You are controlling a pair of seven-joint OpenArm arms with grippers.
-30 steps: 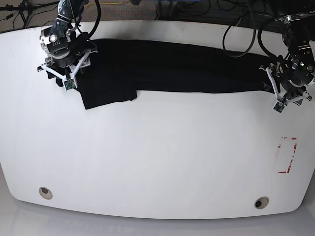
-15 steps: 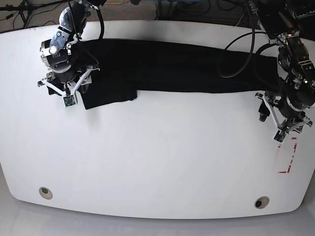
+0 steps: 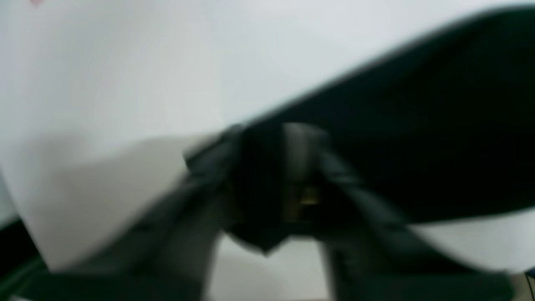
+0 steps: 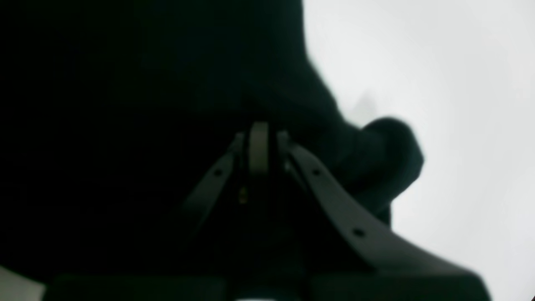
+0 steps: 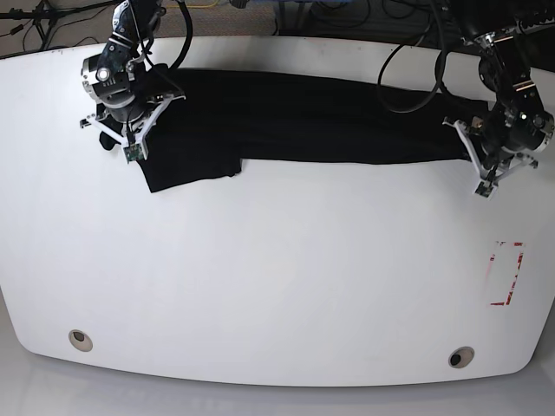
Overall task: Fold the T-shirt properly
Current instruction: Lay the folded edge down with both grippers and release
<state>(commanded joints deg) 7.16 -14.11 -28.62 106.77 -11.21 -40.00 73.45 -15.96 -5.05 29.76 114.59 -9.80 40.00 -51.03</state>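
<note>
The black T-shirt (image 5: 303, 117) lies stretched in a long band along the back of the white table (image 5: 277, 277), with a flap hanging forward at the left end (image 5: 186, 169). My right gripper (image 5: 120, 132) is at the shirt's left end; in the right wrist view it (image 4: 259, 144) is shut on black cloth (image 4: 125, 104), with a bunched lump (image 4: 388, 159) beside it. My left gripper (image 5: 482, 149) is at the shirt's right end; in the blurred left wrist view it (image 3: 288, 167) is shut on a corner of the cloth (image 3: 418, 125).
A red-outlined rectangle (image 5: 506, 274) is marked on the table at front right. Two round holes (image 5: 80, 339) (image 5: 460, 356) sit near the front edge. Cables (image 5: 347, 17) run behind the table's back edge.
The left arm swung forward off the shirt's right end, then came back to it. The right arm dipped forward, then moved back and slightly right at the left end.
</note>
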